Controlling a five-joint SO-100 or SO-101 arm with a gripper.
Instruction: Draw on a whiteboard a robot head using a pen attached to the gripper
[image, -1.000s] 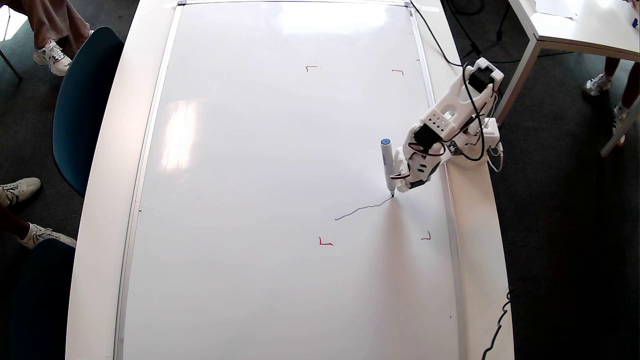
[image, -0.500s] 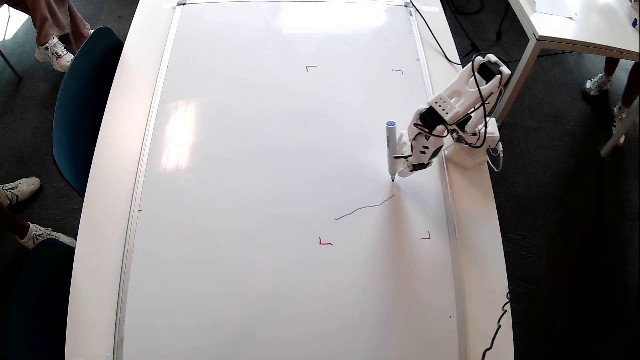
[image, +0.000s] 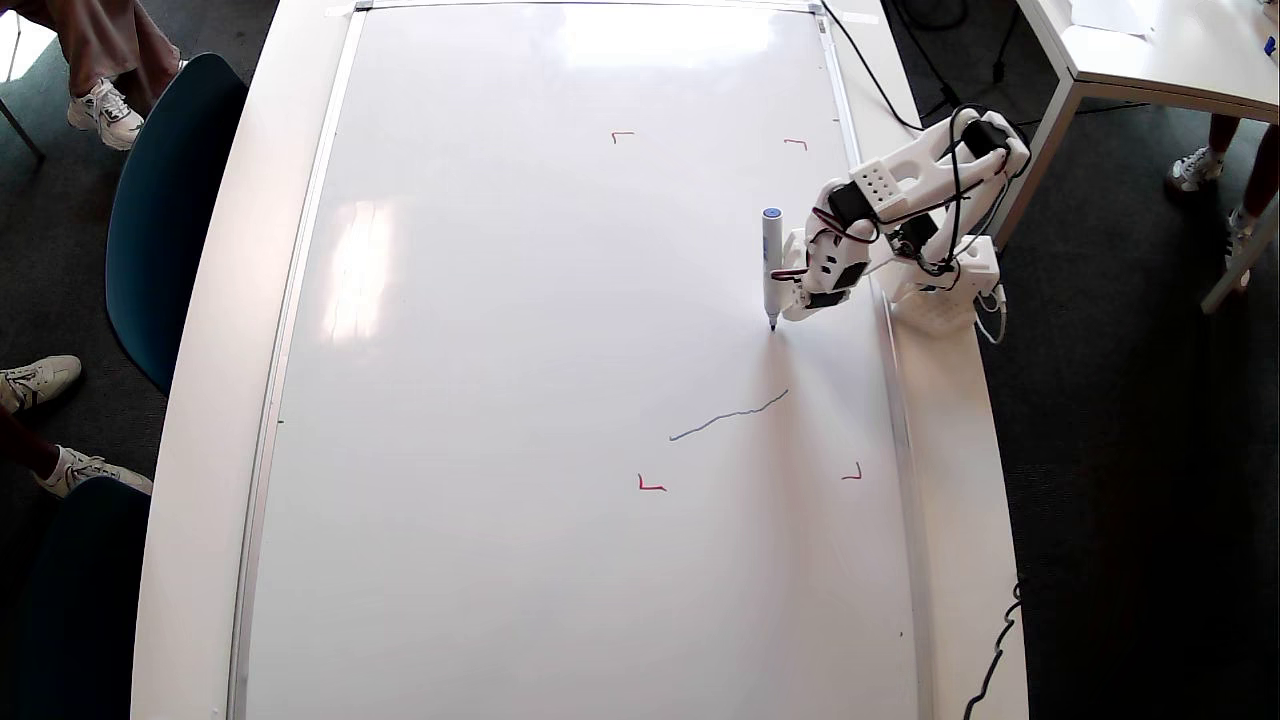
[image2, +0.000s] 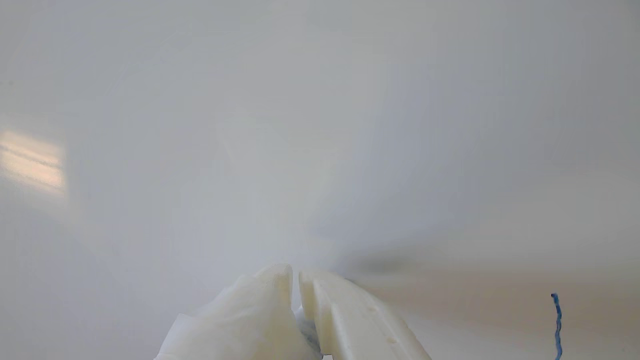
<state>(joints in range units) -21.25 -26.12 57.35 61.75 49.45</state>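
Observation:
The whiteboard (image: 520, 300) lies flat and fills most of the overhead view. Of the robot head, only one wobbly blue-grey stroke (image: 728, 414) shows, between the lower red corner marks; its end is also seen as a blue line (image2: 556, 325) in the wrist view. The pen (image: 771, 265), white with a blue cap, is fixed along the left side of my gripper (image: 790, 312), tip down on or just over the board, above the stroke's right end with no ink between. In the wrist view my gripper (image2: 296, 272) is shut, with nothing between its fingers.
Red corner marks (image: 623, 135) (image: 796, 143) (image: 651, 486) (image: 853, 474) frame a rectangle. The arm's base (image: 940, 295) stands off the board's right edge with black cables (image: 880, 90). A blue chair (image: 165, 200) and people's feet are on the left, and another white table (image: 1150, 50) at top right.
The gripper and pen have moved up the overhead view, away from the stroke's right end, leaving no new line. The arm has folded back toward its base.

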